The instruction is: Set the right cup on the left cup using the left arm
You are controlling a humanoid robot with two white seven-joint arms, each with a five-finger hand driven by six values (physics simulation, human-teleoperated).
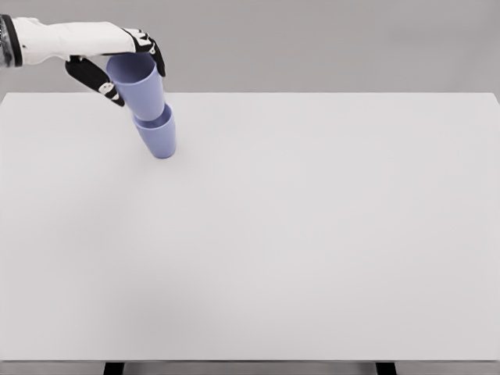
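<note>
In the head view a broad, pale worktop (312,250) fills most of the picture, its far edge running straight across under a plain grey wall (328,43); two dark legs (114,368) show at the bottom edge. At the far left part of the worktop are two lavender cups, one held above the other. The lower cup (160,139) rests on the worktop with its mouth up (its base toward the viewer as the camera sees it), and the upper cup (141,87) is held above its mouth, not yet nested in it. The upper cup's long axis leans, its top tilted to the left and away. The left arm (62,39) comes in level from the upper left edge, white with a black-and-white left hand (117,66) whose fingers (100,82) curl round the upper cup near its rim, gripping it from the left side.
</note>
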